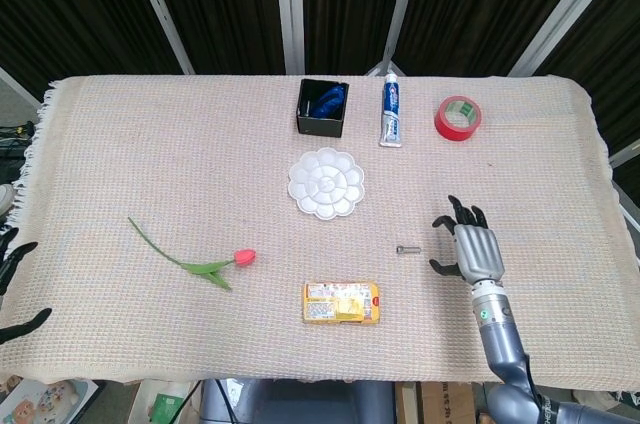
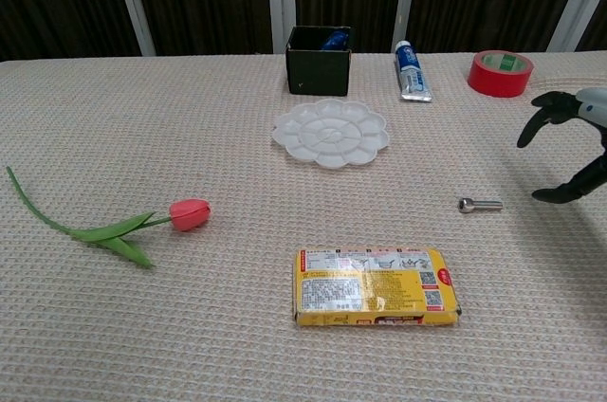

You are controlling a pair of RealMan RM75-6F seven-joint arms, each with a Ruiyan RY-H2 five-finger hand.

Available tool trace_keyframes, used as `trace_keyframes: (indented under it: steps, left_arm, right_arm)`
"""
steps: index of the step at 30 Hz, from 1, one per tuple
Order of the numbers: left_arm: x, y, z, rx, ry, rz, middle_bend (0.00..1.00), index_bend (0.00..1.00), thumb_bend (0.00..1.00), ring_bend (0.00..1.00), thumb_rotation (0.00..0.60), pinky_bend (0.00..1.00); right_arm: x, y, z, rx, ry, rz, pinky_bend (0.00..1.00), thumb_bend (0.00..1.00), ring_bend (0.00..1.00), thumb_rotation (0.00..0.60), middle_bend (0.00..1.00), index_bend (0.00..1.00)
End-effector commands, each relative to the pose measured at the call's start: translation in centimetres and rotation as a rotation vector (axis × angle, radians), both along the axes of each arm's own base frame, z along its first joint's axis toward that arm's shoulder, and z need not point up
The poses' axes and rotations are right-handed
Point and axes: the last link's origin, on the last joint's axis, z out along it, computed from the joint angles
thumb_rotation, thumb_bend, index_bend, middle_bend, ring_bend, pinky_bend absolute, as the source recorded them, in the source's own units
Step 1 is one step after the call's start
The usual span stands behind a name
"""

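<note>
The right hand [image 1: 470, 247] hovers with fingers spread and empty just beside the small metal bolt [image 1: 404, 249], which lies between the bench's [image 1: 120, 144] centre and its right edge, ahead of the yellow packet [image 1: 341, 303]. To lift the bolt cleanly, I judge the hand should come down over it and pinch across its shank, since it looks apt to roll. The left hand [image 1: 15, 289] seems spread off the left edge, though only its fingertips show. A woven beige cloth covers the bench; dark slatted panels stand behind.

Bright, even overhead light, soft shadows, sharp focus throughout.
</note>
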Motion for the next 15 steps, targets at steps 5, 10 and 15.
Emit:
trace_keyframes:
  steps: [5,10,15]
  left_arm:
    - [-0.1,0.1,0.1,0.007,-0.002,0.006,0.0,0.16,0.25,0.0,0.6,0.0]
    - [-0.2,0.2,0.1,0.004,-0.006,0.008,0.0,0.16,0.25,0.0,0.6,0.0]
    - [-0.3,0.5,0.1,0.0,-0.009,0.014,0.0,0.16,0.25,0.0,0.6,0.0]
  right_arm:
    - [0.0,-0.4,-1.6,0.014,0.012,-0.004,0.07,0.24,0.15,0.6,0.05,0.45]
    - [0.1,-0.3,-2.3,0.015,0.01,0.002,0.07,0.26,0.16,0.6,0.07,0.48]
    - [0.1,-0.5,-2.7,0.003,0.011,0.004,0.07,0.27,0.16,0.6,0.07,0.49]
